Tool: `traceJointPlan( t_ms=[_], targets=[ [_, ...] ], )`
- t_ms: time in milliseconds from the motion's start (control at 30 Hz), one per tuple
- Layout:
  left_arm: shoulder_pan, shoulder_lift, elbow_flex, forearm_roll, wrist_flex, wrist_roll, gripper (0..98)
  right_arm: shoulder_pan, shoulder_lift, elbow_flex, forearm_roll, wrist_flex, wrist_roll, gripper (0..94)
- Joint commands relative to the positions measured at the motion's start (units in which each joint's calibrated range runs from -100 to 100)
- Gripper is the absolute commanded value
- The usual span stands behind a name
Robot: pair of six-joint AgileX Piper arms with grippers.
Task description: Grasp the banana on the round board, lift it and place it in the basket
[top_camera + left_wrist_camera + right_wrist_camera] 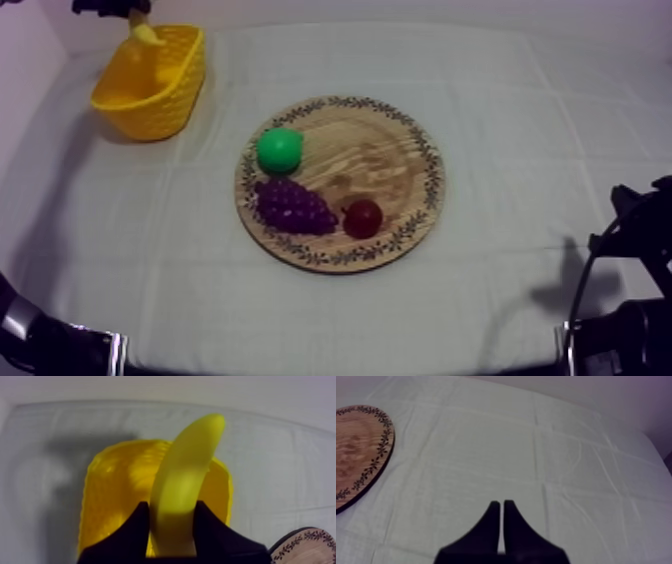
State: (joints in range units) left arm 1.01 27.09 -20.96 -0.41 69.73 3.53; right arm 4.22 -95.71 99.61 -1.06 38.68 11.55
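You have the left gripper (172, 510) clamped on the banana (187, 466), which hangs right over the yellow basket (107, 496) — well clear of the wooden board (385, 160). Your right gripper (501, 506) sits over the cloth (576, 451) beside the board's rim — fingers pressed together

The basket (160, 110) stands behind and left of the wooden board (390, 160), which bears the pear (279, 150) behind the grapes (293, 206), with the small red fruit (363, 217) right of them.

Green pear (280, 150) close by grapes (294, 207) — small red fruit (363, 218) just beside grapes.
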Motion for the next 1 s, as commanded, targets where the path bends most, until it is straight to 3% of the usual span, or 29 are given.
traceJointPlan(
  t_ms=[0,667,967],
  targets=[
    [0.0,0.4,1.0,0.13,-0.8,0.0,27.5,0.0,0.0,0.1,0.0,0.0,0.0,0.4],
    [0.1,5.7,7.4,1.66,-7.0,-0.6,28.0,0.0,0.0,0.1,0.0,0.0,0.0,0.4],
    [0.5,5.9,9.1,1.88,-9.1,-0.6,46.7,0.0,0.0,0.1,0.0,0.0,0.0,0.4]
  ],
)
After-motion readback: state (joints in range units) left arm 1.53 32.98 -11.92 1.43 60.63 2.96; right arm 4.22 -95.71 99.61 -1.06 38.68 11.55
